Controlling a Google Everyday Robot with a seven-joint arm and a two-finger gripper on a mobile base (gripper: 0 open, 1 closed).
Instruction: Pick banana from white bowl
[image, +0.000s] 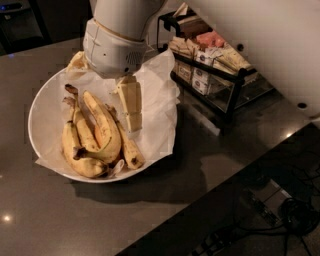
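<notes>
my gripper (133, 122), over the white bowl (36, 107), is cream under an off-white wrist (112, 47). the banana (79, 161) is yellow with light brown freckles. beside it lie an orange-toned banana (104, 131) and a yellow, dark-spotted slim banana (130, 150). the crinkled paper (161, 102) is white, the counter (75, 220) dark grey.

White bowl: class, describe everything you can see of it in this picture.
The white bowl is wide, shallow and round, with a thin rim and a smooth look. It sits upright on the dark table, left of a wire rack. Crinkled white paper lines it and spills over the right rim. Several spotted yellow bananas lie on the paper in its left half. The gripper hangs over its middle, just right of the bananas.
</notes>
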